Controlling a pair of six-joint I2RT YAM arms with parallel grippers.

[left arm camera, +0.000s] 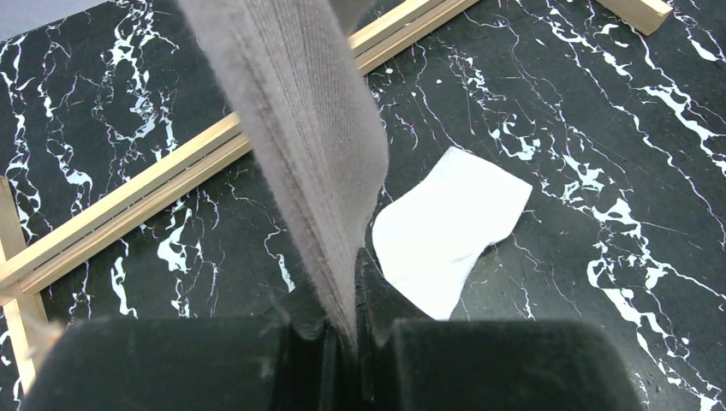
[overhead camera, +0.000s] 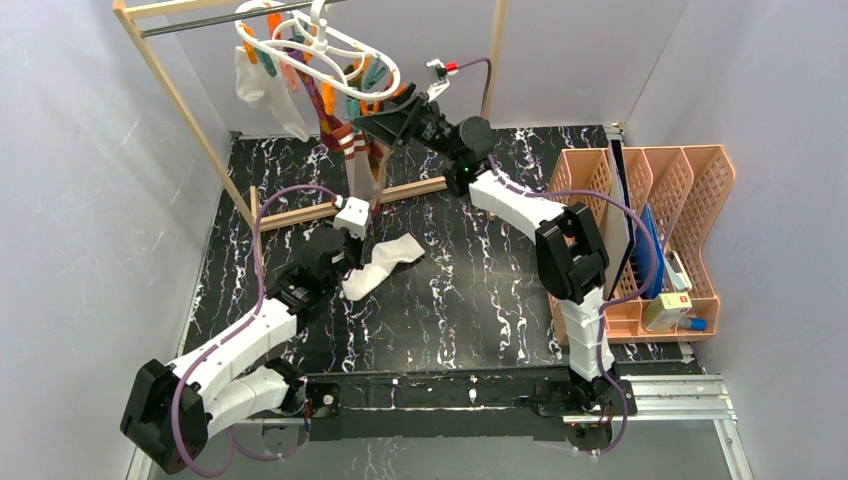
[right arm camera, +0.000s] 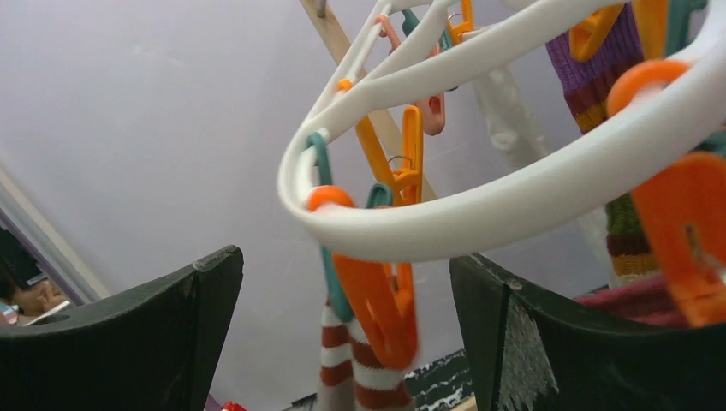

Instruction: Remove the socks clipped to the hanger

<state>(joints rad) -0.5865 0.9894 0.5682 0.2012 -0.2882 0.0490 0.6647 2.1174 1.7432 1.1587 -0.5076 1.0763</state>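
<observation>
1. The soft fabric socks (overhead camera: 340, 125), plain white and striped, are hanging at the upper left of the top view. They are clipped to the white plastic oval hanger (overhead camera: 320, 42). One plain white sock (overhead camera: 385, 262) is lying mid-frame on the black marbled table (overhead camera: 480, 290).
2. In the left wrist view, the left gripper (left arm camera: 355, 295) is pinching a grey-tan ribbed sock (left arm camera: 300, 128) that is stretching up out of frame. A hard pull is likely risking tipping the hanger.
3. In the right wrist view, the right gripper (right arm camera: 347, 334) is standing spread below the hanger's ring and gripping nothing. An orange plastic peg (right arm camera: 377, 308) is dangling between its fingers. Unsteadied, the hanger may be swinging.
</observation>
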